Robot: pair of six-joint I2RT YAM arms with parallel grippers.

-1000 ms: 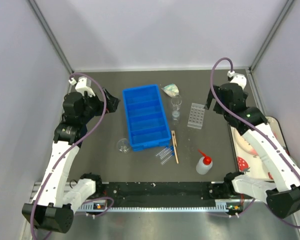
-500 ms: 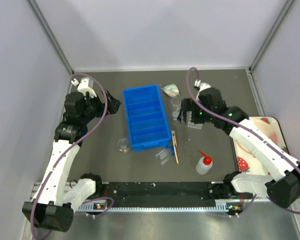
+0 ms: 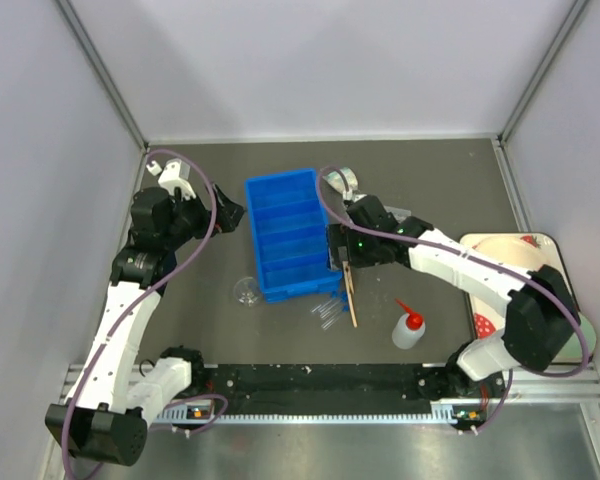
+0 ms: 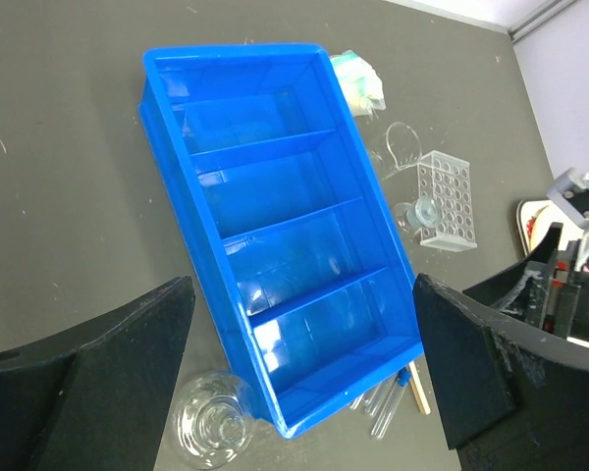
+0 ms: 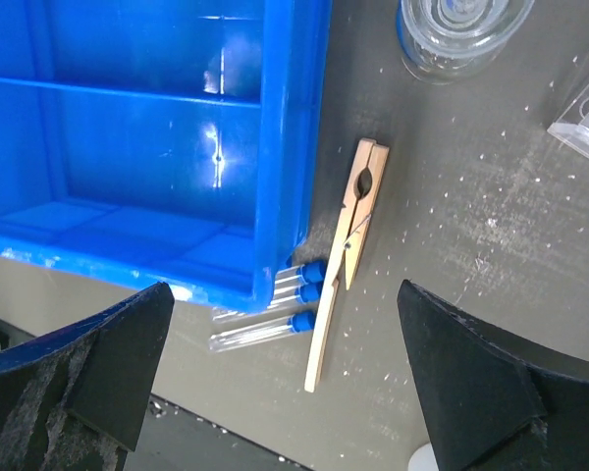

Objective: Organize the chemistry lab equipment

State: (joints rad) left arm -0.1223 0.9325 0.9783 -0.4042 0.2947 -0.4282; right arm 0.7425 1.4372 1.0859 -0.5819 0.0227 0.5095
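Moved: the right arm has swung from the upper right of the top view to its centre, so the right gripper [image 3: 341, 252] now hangs over the lower right corner of the blue bin [image 3: 291, 233]; the left arm has barely shifted
Right gripper: spread wide and holding nothing, its fingers in the two lower corners of its wrist view
Left gripper [image 3: 223, 205]: also spread wide and empty, left of the bin's upper left corner in the top view
Wooden clamp [image 5: 346, 257]: flat on the table at the centre of the right wrist view, just beside the bin's wall
Blue-capped tubes [image 5: 275, 306]: lying low in that view at the bin's corner, caps against the clamp
Flasks: one flask [image 4: 211, 427] at the lower left of the left wrist view, a second flask [image 5: 461, 25] at the top right of the right wrist view
Tube rack [image 4: 444, 201]: right of the bin, apparently with no tubes in it, the beaker [image 4: 404, 152] just left of it
Squeeze bottle [image 3: 408, 326]: lower right of centre in the top view, well apart from the bin
Progress: every bin compartment looks bare, so nothing seems sorted yet and the whole job is left; clamp or tubes look the likeliest first pick
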